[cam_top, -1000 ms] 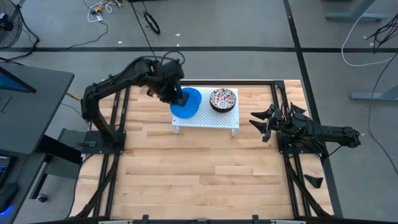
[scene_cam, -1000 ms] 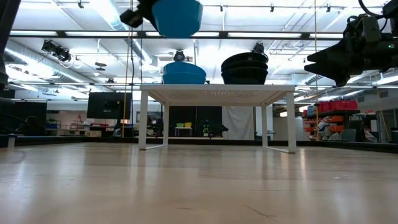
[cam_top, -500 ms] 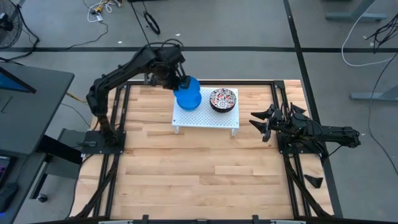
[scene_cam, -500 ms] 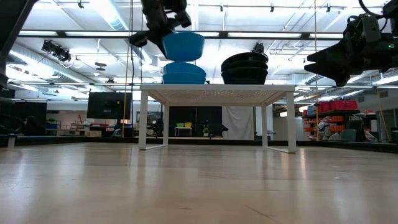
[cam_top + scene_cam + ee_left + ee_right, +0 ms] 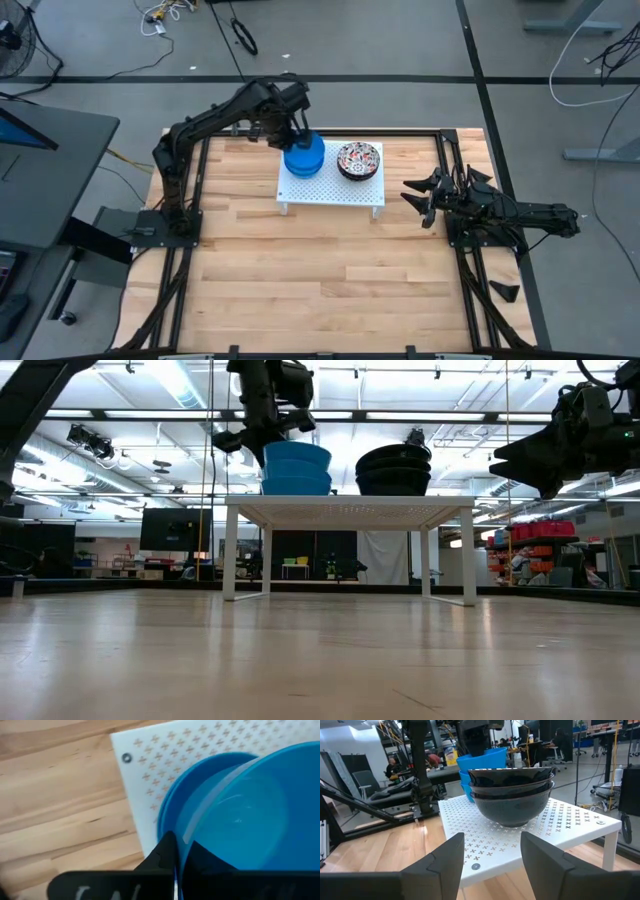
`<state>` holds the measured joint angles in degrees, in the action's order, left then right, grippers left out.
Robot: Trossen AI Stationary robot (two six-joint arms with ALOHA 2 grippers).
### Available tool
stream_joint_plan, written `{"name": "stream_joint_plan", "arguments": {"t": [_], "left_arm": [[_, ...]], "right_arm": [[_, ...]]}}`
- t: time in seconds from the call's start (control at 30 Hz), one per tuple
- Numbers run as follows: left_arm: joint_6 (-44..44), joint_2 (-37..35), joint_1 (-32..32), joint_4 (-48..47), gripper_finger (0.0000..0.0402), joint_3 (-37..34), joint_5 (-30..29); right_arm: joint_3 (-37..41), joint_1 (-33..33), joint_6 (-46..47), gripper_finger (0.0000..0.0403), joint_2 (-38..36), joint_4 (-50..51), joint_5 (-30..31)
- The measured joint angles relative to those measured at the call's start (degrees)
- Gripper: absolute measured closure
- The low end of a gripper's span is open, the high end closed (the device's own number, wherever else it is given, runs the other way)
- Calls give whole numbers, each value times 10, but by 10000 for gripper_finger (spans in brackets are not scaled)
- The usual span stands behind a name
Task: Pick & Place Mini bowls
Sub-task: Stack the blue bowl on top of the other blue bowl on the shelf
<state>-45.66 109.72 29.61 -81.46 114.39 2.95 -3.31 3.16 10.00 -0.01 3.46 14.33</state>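
**Left claw clamped on a blue bowl over the rack**

The left gripper (image 5: 292,128) is closed on the rim of the top blue bowl (image 5: 303,153), one dark finger (image 5: 162,855) outside the wall and the other inside. That bowl sits tilted in the blue stack (image 5: 296,479) beneath it; in the low view the stack stands on the left part of the white rack (image 5: 350,510). From the wrist view the held bowl's rim leans off the lower bowl's rim, so the two are not seated flush.

Just beside the blue stack, on the right part of the rack, stands the patterned stack (image 5: 359,160), red-and-dark floral inside, dark outside in the low view (image 5: 393,470). The two stacks are close together; whether they touch I cannot tell. The right wrist view shows three patterned bowls nested.

The rack stands near the far edge of the wooden table (image 5: 320,270).

The right gripper (image 5: 413,200) waits to the right of the rack, fingers apart and empty, pointing toward it.
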Motion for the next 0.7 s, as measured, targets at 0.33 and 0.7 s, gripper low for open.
{"name": "stream_joint_plan", "arguments": {"t": [0.33, 0.7], "left_arm": [[-2, 0, -3, -35, 361, 0, -6], [-2, -1, -3, -30, 301, 0, -18]], "right_arm": [[0, 0, 0, 207, 0, 0, 0], [0, 0, 0, 207, 0, 0, 0]]}}
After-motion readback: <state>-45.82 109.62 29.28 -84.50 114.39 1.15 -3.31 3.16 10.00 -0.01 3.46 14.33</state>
